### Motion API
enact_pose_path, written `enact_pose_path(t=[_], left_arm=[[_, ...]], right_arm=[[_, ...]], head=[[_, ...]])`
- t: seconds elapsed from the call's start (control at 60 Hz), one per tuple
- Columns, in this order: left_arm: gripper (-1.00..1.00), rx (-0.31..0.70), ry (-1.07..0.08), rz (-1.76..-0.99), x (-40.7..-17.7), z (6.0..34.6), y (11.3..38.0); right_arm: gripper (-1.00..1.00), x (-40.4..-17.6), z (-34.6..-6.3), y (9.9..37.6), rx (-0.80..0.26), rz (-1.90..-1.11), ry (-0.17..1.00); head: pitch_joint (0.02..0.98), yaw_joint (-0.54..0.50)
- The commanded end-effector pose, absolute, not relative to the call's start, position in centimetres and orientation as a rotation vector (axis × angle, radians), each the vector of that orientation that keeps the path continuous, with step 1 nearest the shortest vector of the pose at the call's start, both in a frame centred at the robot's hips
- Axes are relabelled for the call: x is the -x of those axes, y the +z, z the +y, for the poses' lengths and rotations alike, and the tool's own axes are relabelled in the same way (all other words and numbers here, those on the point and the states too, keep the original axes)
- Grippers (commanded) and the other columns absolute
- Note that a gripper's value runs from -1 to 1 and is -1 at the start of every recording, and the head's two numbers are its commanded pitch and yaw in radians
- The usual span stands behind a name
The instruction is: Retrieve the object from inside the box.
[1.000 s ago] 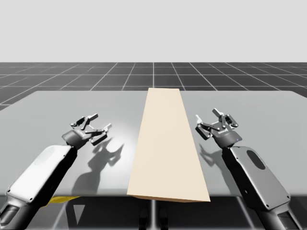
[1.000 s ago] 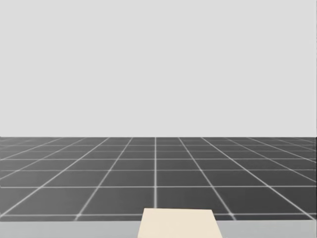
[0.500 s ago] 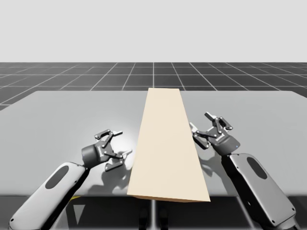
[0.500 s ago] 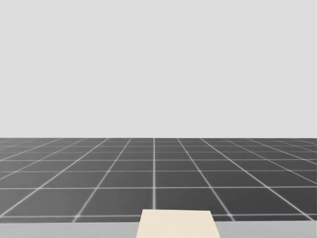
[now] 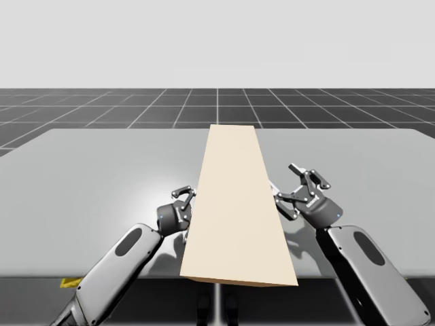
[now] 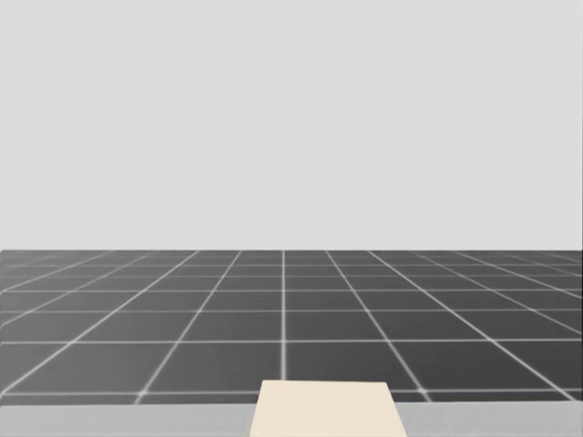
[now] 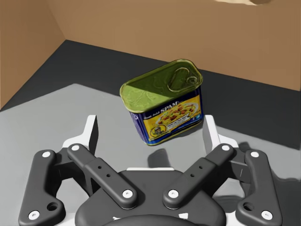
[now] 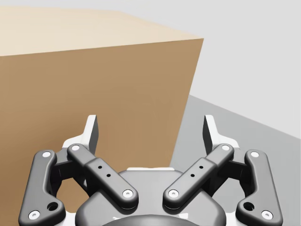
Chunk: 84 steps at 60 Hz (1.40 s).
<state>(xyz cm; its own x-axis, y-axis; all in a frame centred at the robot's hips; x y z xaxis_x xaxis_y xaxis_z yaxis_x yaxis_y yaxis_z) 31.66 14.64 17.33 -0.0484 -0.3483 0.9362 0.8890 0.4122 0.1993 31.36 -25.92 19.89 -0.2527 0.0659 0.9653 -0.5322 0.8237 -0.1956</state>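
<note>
1. Box (image 5: 238,204) in the high view: long, pale, lying down the middle of the grey counter (image 5: 102,170). Left pincer (image 5: 185,209) tucked against its left side, probably reaching in through an opening there. Right pincer (image 5: 291,193) spread wide just beside the right wall, likely placed to steady the box.
2. Head view: far end of the box top low at centre, dark gridded floor (image 6: 182,328) beyond.
3. Left wrist view: brown inner walls all round, so already inside. Rectangular blue-and-yellow can (image 7: 164,101) with a green lid standing in the box, just ahead of the released pincer and lined up with its gap. Not gripped yet. Next, by judgement: ease forward, then clench.
4. Right wrist view: pincer released, nothing in its gap, outer wall and corner of the box straight ahead.
</note>
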Motion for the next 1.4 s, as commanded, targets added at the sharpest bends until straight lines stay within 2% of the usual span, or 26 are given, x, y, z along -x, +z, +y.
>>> enact_pose_path(t=[0.017,0.267,0.483,0.5,0.517,0.533,0.55,0.683,0.8,0.883,1.1,1.25,1.4], left_arm=[[-1.0,0.612,-1.078,-1.203,-32.8,11.9,16.4],[-1.0,0.704,-1.029,-1.141,-34.2,8.6,14.0],[-1.0,0.728,-1.01,-1.126,-35.3,7.2,12.4],[-0.85,0.728,-1.005,-1.125,-35.3,7.2,12.3],[-0.33,0.729,-1.0,-1.125,-35.4,7.2,12.2],[0.91,0.736,-0.996,-1.119,-35.4,7.2,12.1],[1.0,0.734,-0.993,-1.122,-35.5,7.2,12.0],[1.0,0.739,-0.978,-1.127,-35.5,7.5,12.1],[1.0,0.719,-0.96,-1.164,-35.7,8.7,13.4],[1.0,0.69,-0.936,-1.193,-35.6,10.7,14.6],[1.0,0.582,-0.84,-1.28,-34.6,18.6,17.1],[1.0,0.526,-0.806,-1.301,-33.0,22.0,17.4],[1.0,0.47,-0.791,-1.329,-32.4,24.2,18.5]], right_arm=[[-1.0,-31.1,-25.9,19.8,-0.361,-1.744,0.606],[-1.0,-31.0,-26.2,19.8,-0.356,-1.741,0.616],[-1.0,-30.9,-26.3,19.7,-0.354,-1.74,0.629],[-1.0,-31.0,-26.3,19.6,-0.353,-1.74,0.629],[-1.0,-30.9,-26.3,19.6,-0.351,-1.739,0.632],[-1.0,-30.9,-26.3,19.6,-0.35,-1.738,0.633],[-1.0,-30.9,-26.3,19.6,-0.351,-1.737,0.634],[-1.0,-30.9,-26.3,19.5,-0.349,-1.735,0.638],[-1.0,-31.0,-26.5,19.5,-0.35,-1.739,0.632],[-1.0,-31.0,-26.6,19.5,-0.353,-1.737,0.627],[-1.0,-31.1,-26.7,19.4,-0.349,-1.736,0.621],[-1.0,-31.2,-26.7,19.4,-0.349,-1.734,0.62],[-1.0,-31.2,-26.7,19.4,-0.353,-1.733,0.613]], head=[[0.074,-0.02],[0.094,-0.02],[0.107,-0.03],[0.107,-0.03],[0.108,-0.03],[0.109,-0.03],[0.11,-0.03],[0.113,-0.03],[0.108,-0.03],[0.104,-0.03],[0.091,-0.02],[0.083,-0.01],[0.076,-0.01]])
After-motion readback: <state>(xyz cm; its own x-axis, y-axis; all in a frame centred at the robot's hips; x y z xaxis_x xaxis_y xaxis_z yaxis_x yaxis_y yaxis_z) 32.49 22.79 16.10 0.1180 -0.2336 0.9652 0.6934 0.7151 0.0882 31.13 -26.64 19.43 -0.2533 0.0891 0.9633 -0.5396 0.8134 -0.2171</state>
